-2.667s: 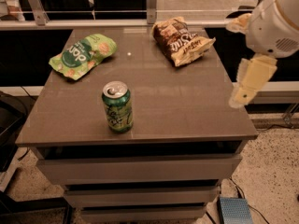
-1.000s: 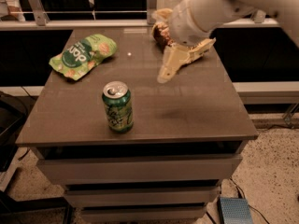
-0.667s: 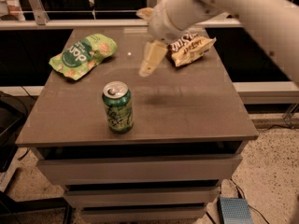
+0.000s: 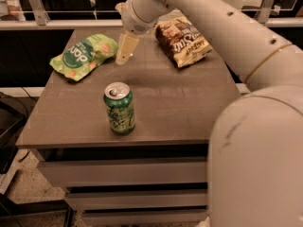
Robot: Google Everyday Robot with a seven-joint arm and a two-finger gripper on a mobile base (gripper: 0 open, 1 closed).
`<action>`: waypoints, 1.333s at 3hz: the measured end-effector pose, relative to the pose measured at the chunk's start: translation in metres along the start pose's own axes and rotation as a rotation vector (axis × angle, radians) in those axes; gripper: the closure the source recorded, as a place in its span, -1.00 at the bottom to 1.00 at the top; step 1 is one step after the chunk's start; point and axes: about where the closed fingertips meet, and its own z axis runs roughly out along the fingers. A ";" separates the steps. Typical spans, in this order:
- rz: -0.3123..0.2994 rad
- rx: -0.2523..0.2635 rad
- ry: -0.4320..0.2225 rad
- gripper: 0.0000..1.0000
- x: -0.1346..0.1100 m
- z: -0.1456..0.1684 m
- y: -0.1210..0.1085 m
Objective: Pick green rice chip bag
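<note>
The green rice chip bag [image 4: 84, 56] lies flat at the far left of the brown tabletop [image 4: 180, 103], light green with a dark round logo and pictured tan chips. My gripper [image 4: 125, 51] hangs from the white arm just to the right of the bag, its pale fingers pointing down toward the table, close to the bag's right edge but apart from it. It holds nothing.
A green soda can [image 4: 119, 109] stands upright near the table's front middle. A brown-and-cream chip bag [image 4: 182, 40] lies at the far right. My white arm fills the right side of the view. A metal railing [image 4: 47, 22] runs behind the table.
My arm has swung from the right side of the table leftward across the brown bag, and the gripper is now beside the green bag. The objects have not moved.
</note>
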 end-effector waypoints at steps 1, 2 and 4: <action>0.009 -0.004 0.000 -1.00 -0.012 0.045 -0.013; 0.042 -0.009 -0.013 -1.00 -0.020 0.084 -0.021; 0.081 -0.040 -0.025 -0.19 -0.029 0.133 -0.015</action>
